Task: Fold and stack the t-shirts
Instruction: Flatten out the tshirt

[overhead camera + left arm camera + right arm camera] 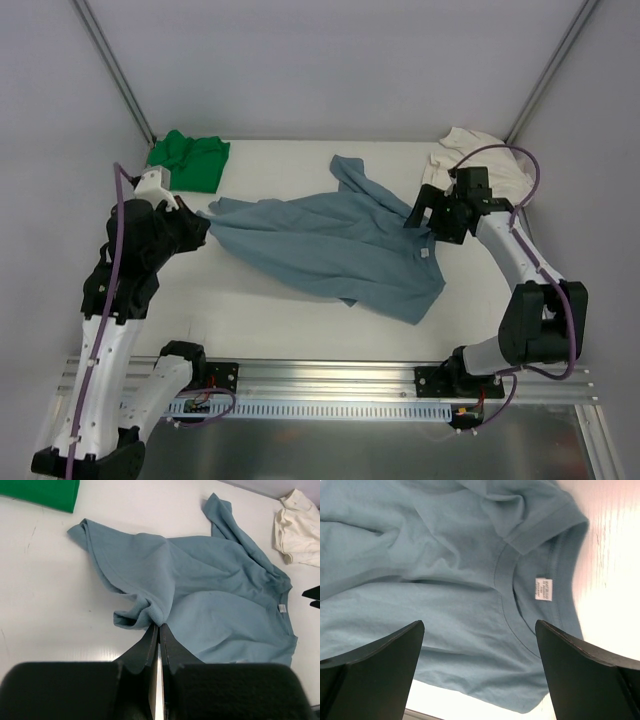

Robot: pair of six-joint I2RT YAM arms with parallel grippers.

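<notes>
The blue-grey t-shirt (330,245) lies spread and wrinkled across the middle of the table, its white neck tag (424,253) toward the right. My left gripper (203,226) is shut on a bunched fold of its left edge (150,612). My right gripper (425,215) is open and hovers just above the collar end; its view shows the collar and tag (543,589) between the spread fingers (400,645). The green t-shirt (190,160) lies folded at the back left. The cream-white t-shirt (480,160) lies crumpled at the back right, behind my right arm.
White table (260,310) with grey walls on three sides. A metal rail (330,380) holding both arm bases runs along the near edge. In the left wrist view the green shirt (40,492) is at top left and the cream shirt (300,527) at top right.
</notes>
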